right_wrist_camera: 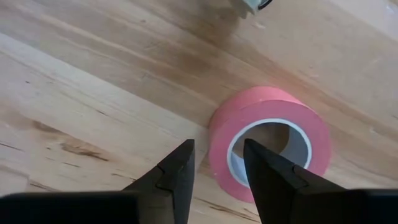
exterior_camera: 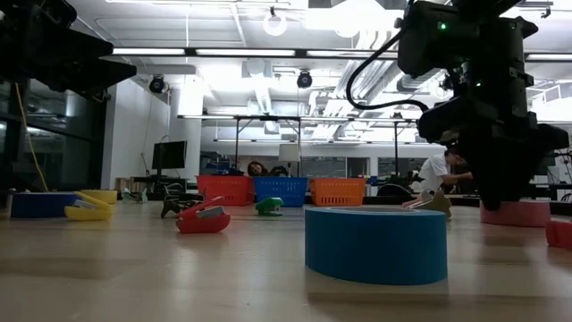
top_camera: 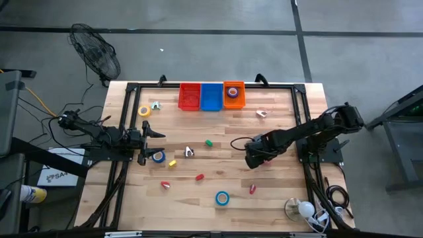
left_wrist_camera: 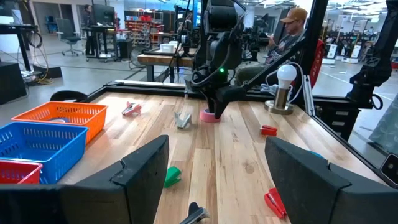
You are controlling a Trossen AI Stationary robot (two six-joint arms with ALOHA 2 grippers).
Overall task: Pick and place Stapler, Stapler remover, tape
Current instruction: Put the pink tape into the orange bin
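Observation:
A pink tape roll lies flat on the table right of centre; it also shows in the left wrist view and the low view. My right gripper points down over it, open by a narrow gap: one finger outside the roll's wall, one over its hole. I cannot tell whether it touches. My left gripper is wide open and empty at the table's left, beside a blue tape roll. Another blue roll lies near the front, and a yellow roll at the far left.
Red, blue and orange baskets stand at the far edge; a purple roll lies in the orange one. Red, green and yellow staplers and staple removers are scattered. A lamp stands front right.

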